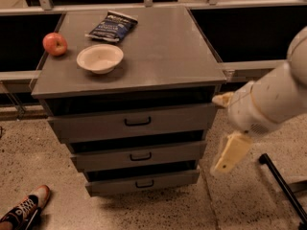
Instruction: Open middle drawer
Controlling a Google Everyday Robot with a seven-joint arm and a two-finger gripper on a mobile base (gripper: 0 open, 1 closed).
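Note:
The middle drawer [165, 155] is the second of three grey flat fronts on the cabinet. Its small black bar handle [140, 156] is at the centre, and a dark gap shows above the front. The top drawer [134, 122] is above it and the lowest drawer [144, 182] is below. My gripper [229, 150] hangs at the end of the white arm [268, 99], just off the cabinet's right front corner. It is at about the cabinet top's height, to the right of the handle, and touches nothing.
On the cabinet top [163, 51] lie a red apple [54, 43], a white bowl [100, 58] and a dark chip bag [112, 26]. A shoe [24, 209] is on the floor at bottom left. A black bar [283, 186] runs along the floor at bottom right.

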